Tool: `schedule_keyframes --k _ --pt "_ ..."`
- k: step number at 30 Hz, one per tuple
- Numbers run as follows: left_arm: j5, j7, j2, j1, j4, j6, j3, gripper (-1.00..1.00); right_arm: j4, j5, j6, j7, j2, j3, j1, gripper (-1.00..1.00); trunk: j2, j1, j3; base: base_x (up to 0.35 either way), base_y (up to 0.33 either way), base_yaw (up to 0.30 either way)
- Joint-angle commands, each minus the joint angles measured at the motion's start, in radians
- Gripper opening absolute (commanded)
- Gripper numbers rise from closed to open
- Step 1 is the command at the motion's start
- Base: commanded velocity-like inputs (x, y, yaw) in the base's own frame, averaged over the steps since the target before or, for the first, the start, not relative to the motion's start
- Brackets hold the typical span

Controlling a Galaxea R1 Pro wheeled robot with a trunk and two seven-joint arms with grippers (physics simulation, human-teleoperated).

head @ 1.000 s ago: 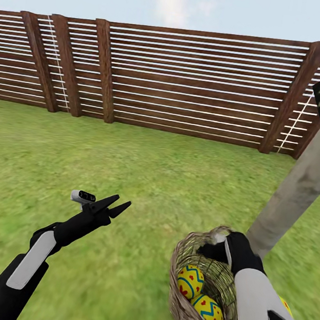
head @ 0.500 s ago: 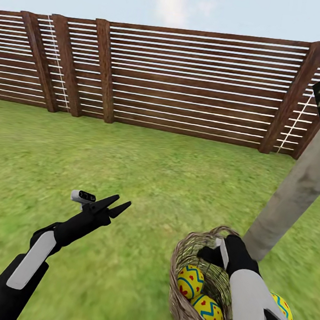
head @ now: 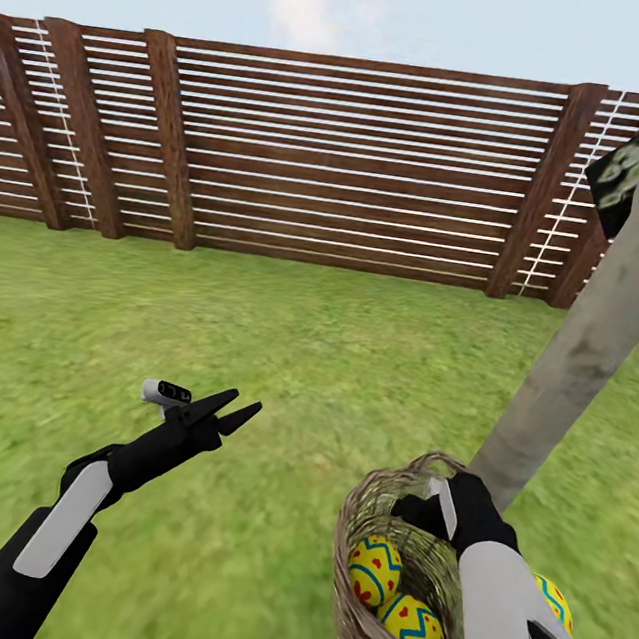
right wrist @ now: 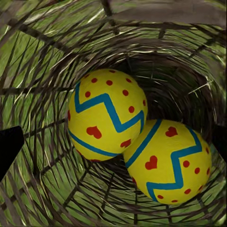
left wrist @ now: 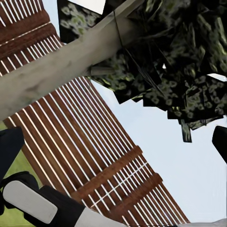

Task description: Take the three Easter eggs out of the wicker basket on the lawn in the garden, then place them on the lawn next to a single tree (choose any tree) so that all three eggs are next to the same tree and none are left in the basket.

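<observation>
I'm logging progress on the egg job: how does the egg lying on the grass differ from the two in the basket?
The egg on the lawn lies outside the wicker basket, by the base of the tree, half hidden behind the right arm. The two eggs in the basket touch each other, enclosed by the woven wall, below the right gripper. All three are yellow with blue zigzags.

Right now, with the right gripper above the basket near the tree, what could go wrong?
1. The two eggs in the wicker basket touch each other; gripping one may push the other aside.
2. The right gripper is at the basket's rim and could catch the loose twigs or tip it.
3. A third egg lies on the lawn beside the right arm, near the tree; a swing of the arm might knock it away.
</observation>
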Motion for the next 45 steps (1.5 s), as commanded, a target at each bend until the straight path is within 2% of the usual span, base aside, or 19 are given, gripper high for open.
schedule_keyframes --k 1,5,9,10,11,13,15,21,23,30,40,45 --pt "0.007 0.001 0.001 0.000 0.000 0.005 -0.001 1.00 -0.002 0.011 0.003 0.002 0.002 -0.008 -0.001 1.00 0.000 0.000 0.000 0.007 0.006 -0.279" --pt "0.007 0.001 0.001 0.000 0.001 0.005 -0.001 1.00 -0.002 0.011 0.002 -0.073 0.006 -0.008 -0.001 1.00 0.000 0.000 0.002 0.002 0.002 -0.279" --pt "0.007 0.001 0.001 0.000 0.001 0.005 -0.001 1.00 0.008 0.007 0.001 -0.093 0.007 -0.007 -0.001 1.00 0.000 0.000 0.004 0.000 0.000 -0.228" --pt "0.007 0.001 0.001 0.000 0.001 0.006 -0.001 1.00 0.057 -0.055 -0.011 -0.090 0.006 -0.006 -0.001 1.00 0.000 0.000 0.004 0.095 0.070 -0.023" --pt "0.006 0.002 0.001 0.000 0.001 0.006 -0.001 1.00 0.068 -0.078 -0.021 -0.090 0.005 -0.006 -0.001 1.00 0.000 0.000 0.005 0.159 0.118 -0.015" --pt "0.006 0.002 0.000 0.000 0.001 0.007 -0.001 1.00 0.084 -0.114 -0.047 -0.090 0.005 -0.005 -0.001 1.00 0.000 0.000 0.005 0.213 0.162 -0.008" --pt "0.006 0.002 0.000 0.000 0.001 0.007 -0.001 1.00 0.102 -0.131 -0.069 -0.090 0.004 -0.005 -0.001 1.00 0.000 0.000 0.005 0.250 0.193 -0.003" --pt "0.007 0.002 -0.001 0.000 0.001 0.005 -0.002 1.00 0.117 -0.140 -0.082 -0.091 0.004 -0.005 -0.001 1.00 0.000 0.000 0.005 0.221 0.164 -0.001" --pt "0.008 -0.003 -0.001 0.011 0.001 0.001 -0.001 1.00 0.125 -0.148 -0.093 -0.087 -0.003 -0.005 -0.003 1.00 0.000 0.000 0.005 0.000 0.000 0.000" --pt "0.008 -0.002 -0.001 0.027 0.001 0.001 -0.001 1.00 0.134 -0.153 -0.125 -0.106 0.000 -0.006 -0.004 1.00 -0.002 0.003 -0.023 0.000 0.000 0.000" --pt "0.008 -0.002 -0.001 0.027 0.001 0.001 -0.001 1.00 0.135 -0.148 -0.131 -0.108 0.000 -0.006 -0.004 1.00 -0.004 0.007 -0.061 0.000 0.000 0.000" --pt "0.007 -0.001 -0.001 0.027 0.001 0.001 -0.001 1.00 0.135 -0.148 -0.178 -0.111 0.000 -0.006 -0.004 1.00 -0.006 0.010 -0.081 0.000 0.000 0.000"
